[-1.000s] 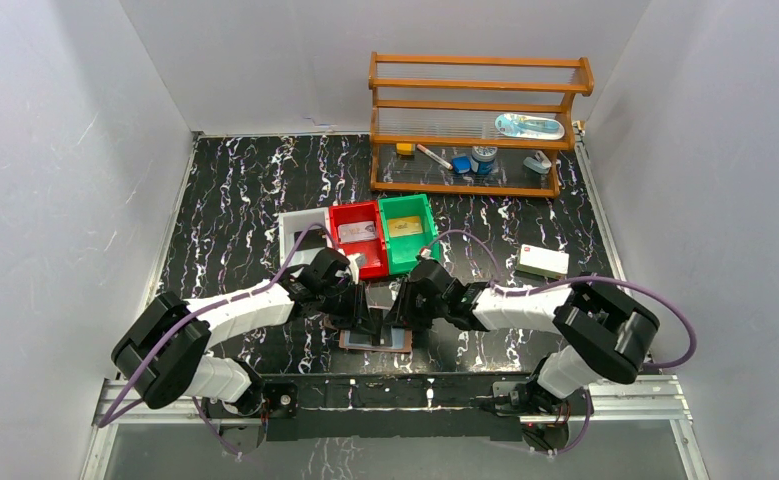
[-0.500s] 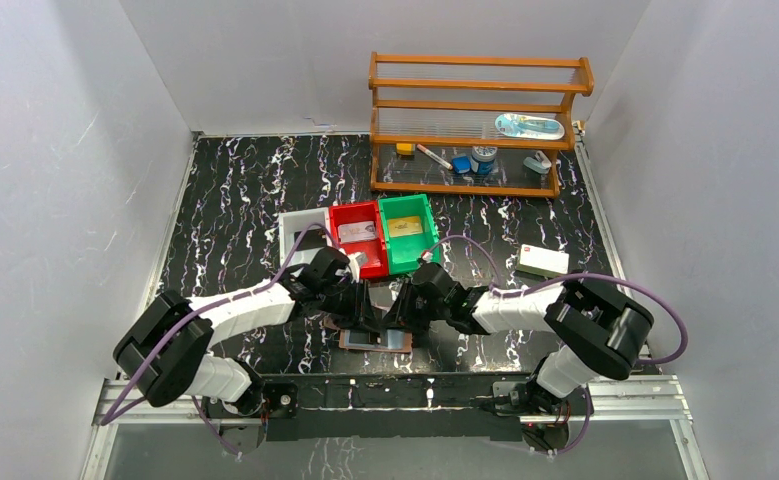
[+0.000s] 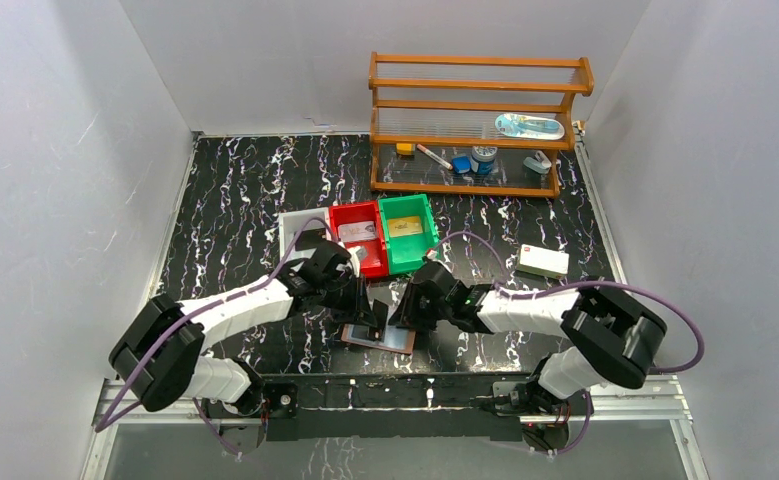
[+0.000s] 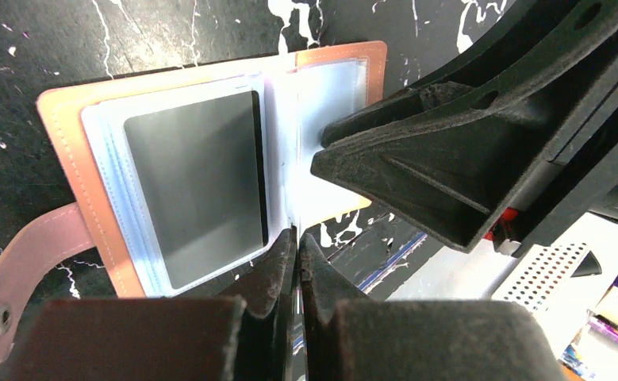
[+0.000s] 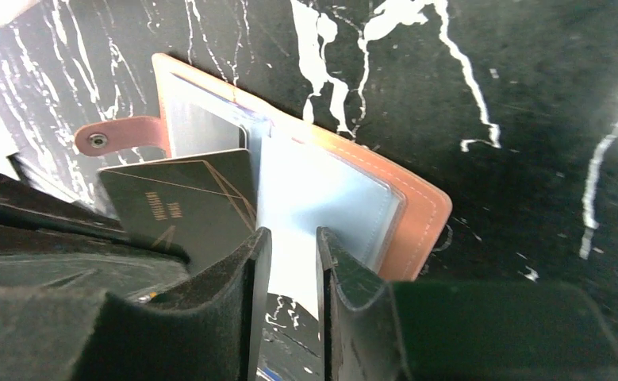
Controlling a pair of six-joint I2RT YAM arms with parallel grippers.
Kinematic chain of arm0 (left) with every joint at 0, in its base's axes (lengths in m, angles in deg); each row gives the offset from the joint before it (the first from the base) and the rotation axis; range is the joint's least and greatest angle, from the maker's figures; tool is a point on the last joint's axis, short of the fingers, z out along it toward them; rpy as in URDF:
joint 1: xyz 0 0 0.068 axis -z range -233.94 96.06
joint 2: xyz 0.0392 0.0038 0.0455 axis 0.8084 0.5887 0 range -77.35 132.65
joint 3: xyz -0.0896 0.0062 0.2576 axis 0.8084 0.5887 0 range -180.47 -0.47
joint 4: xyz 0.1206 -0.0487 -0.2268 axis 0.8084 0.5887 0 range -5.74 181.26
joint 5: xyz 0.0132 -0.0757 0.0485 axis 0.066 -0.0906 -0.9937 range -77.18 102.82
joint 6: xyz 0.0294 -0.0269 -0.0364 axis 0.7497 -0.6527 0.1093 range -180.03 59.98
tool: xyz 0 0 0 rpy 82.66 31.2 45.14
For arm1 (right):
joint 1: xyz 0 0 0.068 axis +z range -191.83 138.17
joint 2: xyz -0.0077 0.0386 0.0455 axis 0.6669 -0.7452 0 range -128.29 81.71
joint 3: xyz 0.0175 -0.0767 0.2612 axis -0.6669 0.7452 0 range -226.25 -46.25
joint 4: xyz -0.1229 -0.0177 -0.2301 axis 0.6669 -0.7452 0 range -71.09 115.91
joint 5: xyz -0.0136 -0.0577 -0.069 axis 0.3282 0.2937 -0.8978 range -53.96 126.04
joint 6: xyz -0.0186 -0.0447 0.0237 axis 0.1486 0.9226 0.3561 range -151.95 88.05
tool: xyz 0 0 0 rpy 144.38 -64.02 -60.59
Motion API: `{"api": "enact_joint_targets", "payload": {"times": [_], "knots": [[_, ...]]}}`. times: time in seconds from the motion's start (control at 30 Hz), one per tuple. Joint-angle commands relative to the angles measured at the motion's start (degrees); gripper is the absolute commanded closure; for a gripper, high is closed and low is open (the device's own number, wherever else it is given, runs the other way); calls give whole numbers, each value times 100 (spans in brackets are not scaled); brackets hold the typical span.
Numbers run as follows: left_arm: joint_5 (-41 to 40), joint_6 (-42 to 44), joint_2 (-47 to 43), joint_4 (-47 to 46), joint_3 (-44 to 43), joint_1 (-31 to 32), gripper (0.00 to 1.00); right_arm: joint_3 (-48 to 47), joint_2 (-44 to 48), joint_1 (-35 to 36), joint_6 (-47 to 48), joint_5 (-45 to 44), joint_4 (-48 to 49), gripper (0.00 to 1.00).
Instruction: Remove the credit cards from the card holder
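- From above: the card holder (image 3: pixel 390 340) lies open on the table (image 3: pixel 235 200), near the front edge. The left gripper (image 3: pixel 367 312) and the right gripper (image 3: pixel 397 318) are both over it.
- Left wrist: the left fingers are pressed almost together at the holder's edge. A grey card (image 4: pixel 194 186) sits in the pocket by the strap (image 4: pixel 20 270).
- Right wrist: the right fingers stand a little apart over the pale pocket (image 5: pixel 329 190). A dark card (image 5: pixel 182 208) with gold lines sticks out of the left gripper's pinch.
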Motion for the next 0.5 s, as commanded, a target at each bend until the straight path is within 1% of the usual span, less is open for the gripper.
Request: {"api": "enact_joint_targets", "payload": {"times": [0.0, 0.23, 0.3, 0.37, 0.47], "knots": [[-145, 158, -346, 399, -301, 4, 100, -354, 380, -21, 509, -471, -969, 63], [-722, 314, -852, 1043, -482, -1, 100, -543, 637, -21, 651, -185, -870, 62], [-998, 372, -937, 1276, -532, 4, 100, -521, 647, -20, 658, -31, -588, 63], [-1235, 379, -1041, 1476, -564, 4, 100, -472, 574, -20, 627, 234, -196, 66], [-1486, 379, -1251, 1649, -577, -5, 100, -527, 261, -14, 525, 658, 311, 67]]}}
